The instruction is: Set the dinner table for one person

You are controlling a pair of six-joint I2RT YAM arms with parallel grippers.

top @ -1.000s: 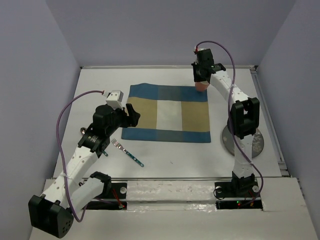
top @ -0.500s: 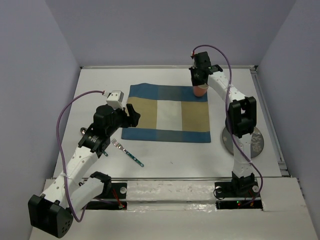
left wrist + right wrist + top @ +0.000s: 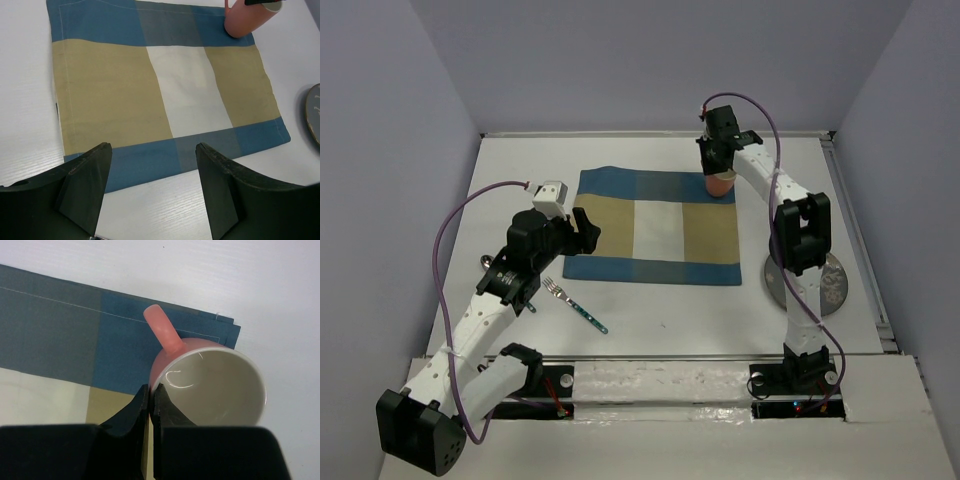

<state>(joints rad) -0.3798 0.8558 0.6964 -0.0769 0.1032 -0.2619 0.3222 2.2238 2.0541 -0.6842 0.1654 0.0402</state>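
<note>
Bright, even light, soft shadows on the dinner table [image 3: 670, 310] (wrist-view foregrounds slightly blurred).

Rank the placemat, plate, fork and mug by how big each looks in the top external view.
1. placemat, by far the largest.
2. plate, its middle hidden by the right arm.
3. fork and mug: too close to rank. The fork is longer and the mug is broader.

Left arm [image 3: 480, 310] folded high, left tool [image 3: 152, 165] agape; right arm [image 3: 760, 168] outstretched, right tool [image 3: 151, 390] tightly closed.
</note>
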